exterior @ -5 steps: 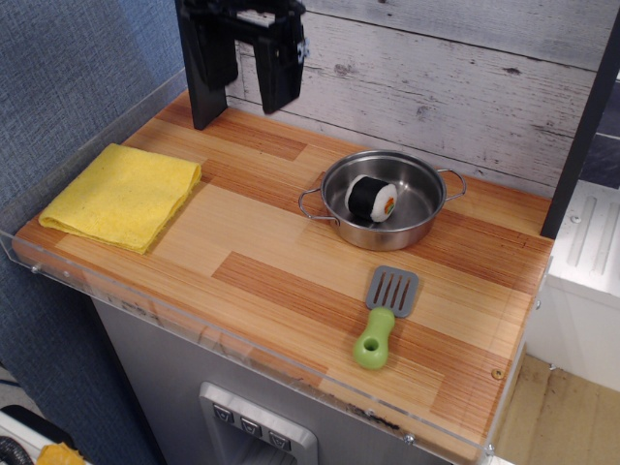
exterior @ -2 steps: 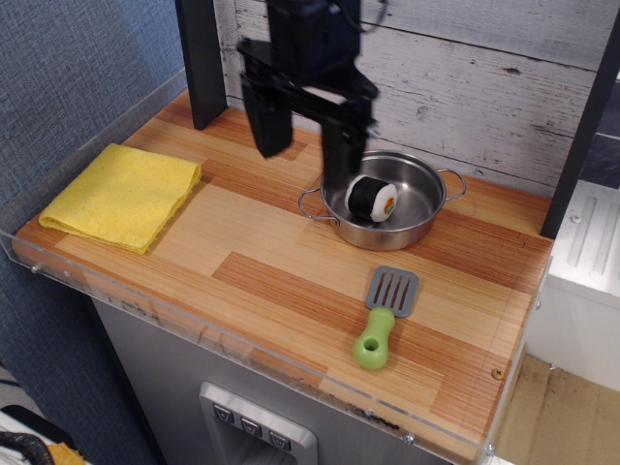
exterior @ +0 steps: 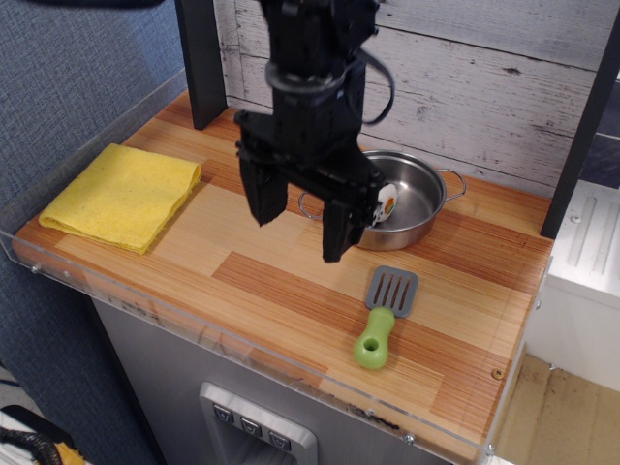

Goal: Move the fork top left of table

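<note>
The fork (exterior: 382,315) lies flat on the wood-plank table (exterior: 242,281) at the front right. Its grey slotted head points to the back and its lime-green handle points to the front edge. My black gripper (exterior: 299,224) hangs open above the middle of the table, to the left of the fork and higher than it. Its two fingers (exterior: 262,199) are spread wide and hold nothing.
A steel pan (exterior: 412,199) with a black-and-white sushi roll (exterior: 383,205) stands behind the fork, partly hidden by my gripper. A folded yellow cloth (exterior: 124,194) lies at the left. A clear acrylic rim (exterior: 194,325) runs along the front and left edges. A dark post (exterior: 201,58) stands back left.
My gripper has come down and forward from the back left of the table to over its middle, closer to the fork. The fork, pan and cloth have not moved.
</note>
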Controlling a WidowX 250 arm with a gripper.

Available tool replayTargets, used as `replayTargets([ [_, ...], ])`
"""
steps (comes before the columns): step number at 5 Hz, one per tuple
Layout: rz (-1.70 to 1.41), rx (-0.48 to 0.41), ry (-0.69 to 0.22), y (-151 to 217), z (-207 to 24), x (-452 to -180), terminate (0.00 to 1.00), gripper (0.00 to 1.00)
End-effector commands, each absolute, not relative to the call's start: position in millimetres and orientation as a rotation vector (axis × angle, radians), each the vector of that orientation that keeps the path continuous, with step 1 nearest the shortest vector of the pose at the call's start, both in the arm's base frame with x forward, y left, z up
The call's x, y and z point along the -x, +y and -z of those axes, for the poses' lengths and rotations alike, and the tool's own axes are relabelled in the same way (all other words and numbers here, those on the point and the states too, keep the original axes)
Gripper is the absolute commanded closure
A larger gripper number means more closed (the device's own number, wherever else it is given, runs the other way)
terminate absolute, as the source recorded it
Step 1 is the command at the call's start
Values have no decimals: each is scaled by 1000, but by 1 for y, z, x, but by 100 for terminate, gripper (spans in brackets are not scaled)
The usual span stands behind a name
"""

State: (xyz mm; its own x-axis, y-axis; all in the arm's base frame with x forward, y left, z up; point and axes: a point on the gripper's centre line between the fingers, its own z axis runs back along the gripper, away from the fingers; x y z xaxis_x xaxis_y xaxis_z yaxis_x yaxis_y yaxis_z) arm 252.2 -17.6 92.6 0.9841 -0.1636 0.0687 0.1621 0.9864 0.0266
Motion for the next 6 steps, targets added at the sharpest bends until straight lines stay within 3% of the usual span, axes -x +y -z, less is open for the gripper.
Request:
replayTargets([
  [1, 137, -41, -193, -45, -78, -253, 0, 0],
  [3, 211, 24, -193, -81, -46, -253, 0, 0],
  [6, 197, 30, -164, -87, -23, -255, 0, 0],
])
